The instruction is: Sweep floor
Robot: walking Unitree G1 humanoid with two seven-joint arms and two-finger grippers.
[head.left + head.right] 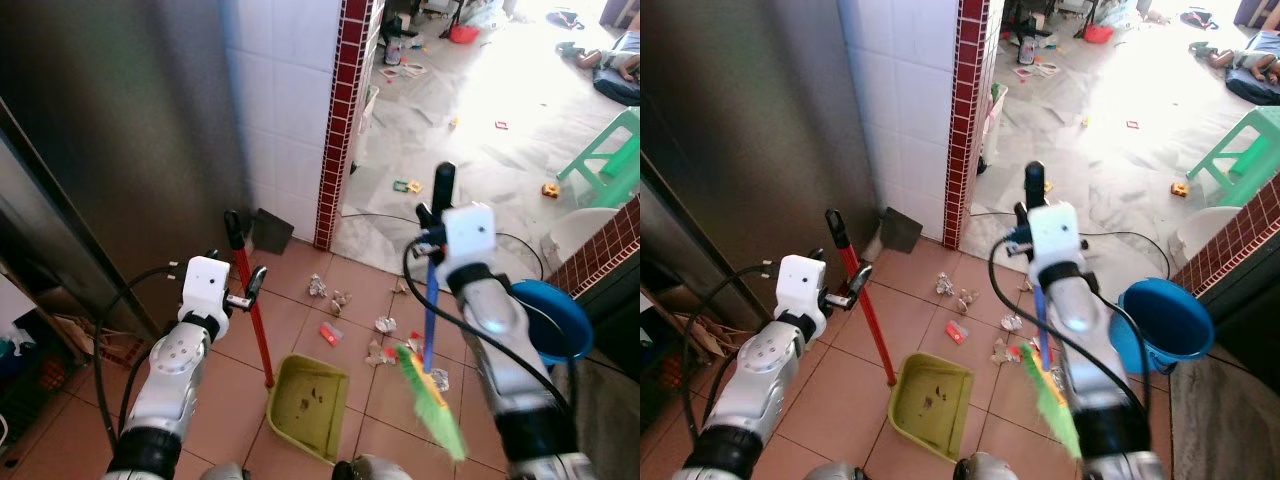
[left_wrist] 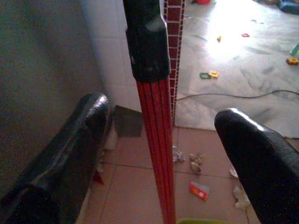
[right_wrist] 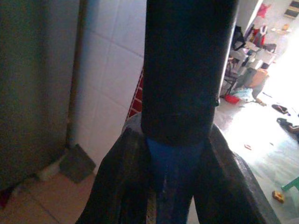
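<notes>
A yellow-green dustpan [image 1: 305, 405] rests on the terracotta tiles with its red handle [image 1: 255, 330] standing upright. My left gripper [image 1: 240, 285] is open around that handle; in the left wrist view the red pole [image 2: 156, 140] passes between the two spread fingers [image 2: 79, 140] without touching them. My right gripper [image 1: 430, 240] is shut on the blue broom handle [image 1: 430, 310], just under its black grip [image 3: 187, 70]. The green bristles [image 1: 435, 405] sit on the tiles to the right of the dustpan. Crumpled paper [image 1: 317, 286] and a red wrapper [image 1: 331, 334] lie beyond the pan.
A red-brick pillar [image 1: 340, 120] and white tiled wall stand ahead on the left, with a dark scoop [image 1: 270, 230] leaning at the base. A blue bucket [image 1: 555, 320] is on the right, with a green stool [image 1: 610, 150] beyond. A black cable [image 1: 380, 215] crosses the grey floor. A person [image 1: 615, 62] lies far off.
</notes>
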